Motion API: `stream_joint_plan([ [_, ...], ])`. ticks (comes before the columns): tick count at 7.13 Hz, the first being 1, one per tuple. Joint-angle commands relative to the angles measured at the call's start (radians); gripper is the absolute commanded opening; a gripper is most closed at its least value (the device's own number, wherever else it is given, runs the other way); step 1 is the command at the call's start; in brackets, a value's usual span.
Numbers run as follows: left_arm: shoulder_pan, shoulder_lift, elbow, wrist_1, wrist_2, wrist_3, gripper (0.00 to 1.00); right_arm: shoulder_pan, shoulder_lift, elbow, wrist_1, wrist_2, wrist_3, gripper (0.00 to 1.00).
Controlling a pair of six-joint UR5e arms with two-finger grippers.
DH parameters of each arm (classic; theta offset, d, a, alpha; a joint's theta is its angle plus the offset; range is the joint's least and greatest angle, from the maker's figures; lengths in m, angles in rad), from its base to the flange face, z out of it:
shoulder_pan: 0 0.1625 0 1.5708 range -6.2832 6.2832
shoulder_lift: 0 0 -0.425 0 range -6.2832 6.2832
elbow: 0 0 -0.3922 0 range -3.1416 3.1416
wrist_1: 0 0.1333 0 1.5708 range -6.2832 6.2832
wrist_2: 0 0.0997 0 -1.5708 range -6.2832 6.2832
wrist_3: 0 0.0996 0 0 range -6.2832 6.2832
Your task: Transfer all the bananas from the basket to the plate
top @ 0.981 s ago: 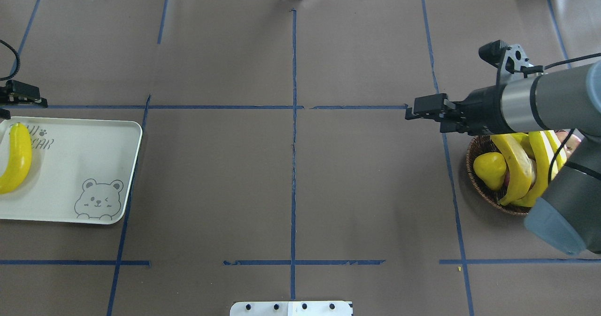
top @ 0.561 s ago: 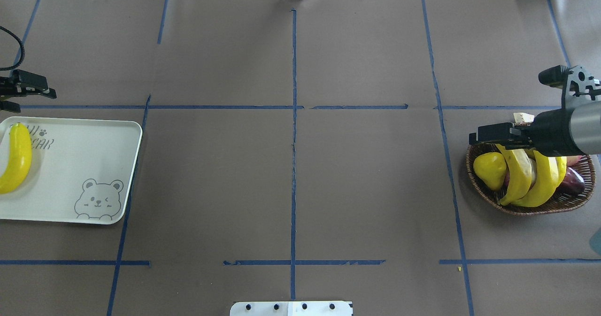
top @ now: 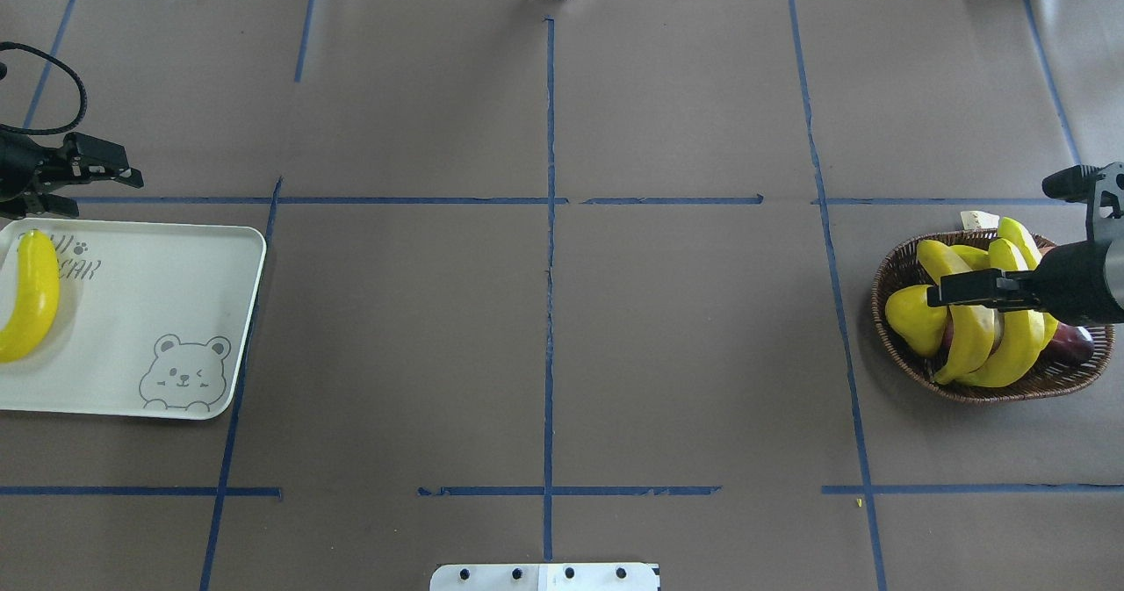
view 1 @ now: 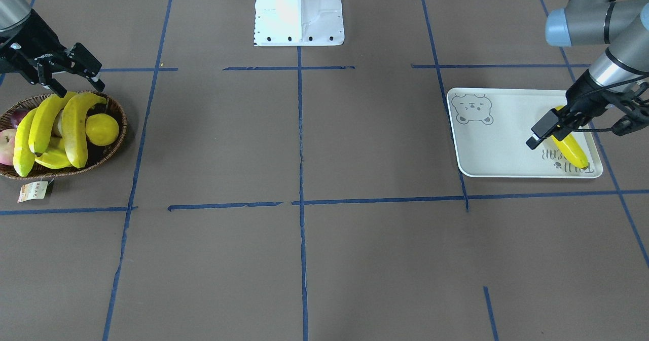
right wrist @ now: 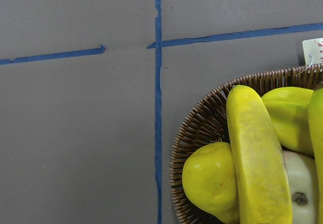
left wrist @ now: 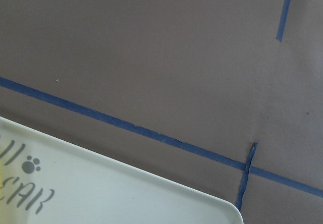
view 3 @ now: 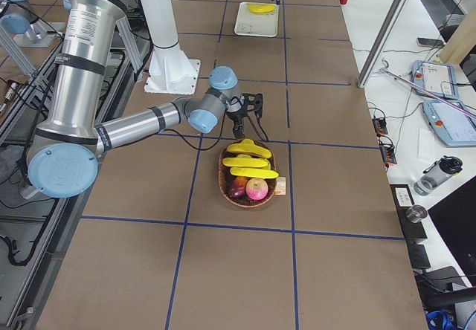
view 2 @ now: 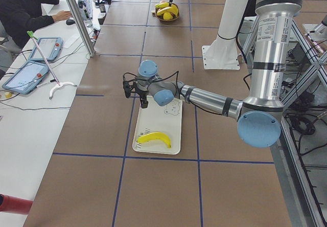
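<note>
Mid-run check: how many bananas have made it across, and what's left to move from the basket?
Done: one banana lies on the plate. In hand: nothing. The right gripper is open over the basket, not yet gripping, and the left gripper, open, hovers beside the plate. Left: three bananas in the basket, beside a round yellow fruit.

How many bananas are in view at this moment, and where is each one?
4. One banana lies on the plate. Three more lie side by side in the basket, on top of other fruit. Another may be hidden beneath them.
</note>
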State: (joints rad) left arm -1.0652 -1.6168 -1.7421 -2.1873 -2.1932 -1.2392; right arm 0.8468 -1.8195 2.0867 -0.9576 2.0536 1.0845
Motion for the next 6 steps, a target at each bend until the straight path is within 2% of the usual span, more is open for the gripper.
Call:
stream_joint_plan([
  [1, 0.010, -0.006, -0.004, 0.000, 0.001, -0.009, 1.00, -0.002, 0.000, -0.052, 0.002, 0.002, -0.006, 0.99],
  [6, 0.011, -0.017, -0.013, 0.001, 0.001, -0.026, 1.00, -0.008, 0.006, -0.115, 0.003, 0.007, -0.005, 0.99],
])
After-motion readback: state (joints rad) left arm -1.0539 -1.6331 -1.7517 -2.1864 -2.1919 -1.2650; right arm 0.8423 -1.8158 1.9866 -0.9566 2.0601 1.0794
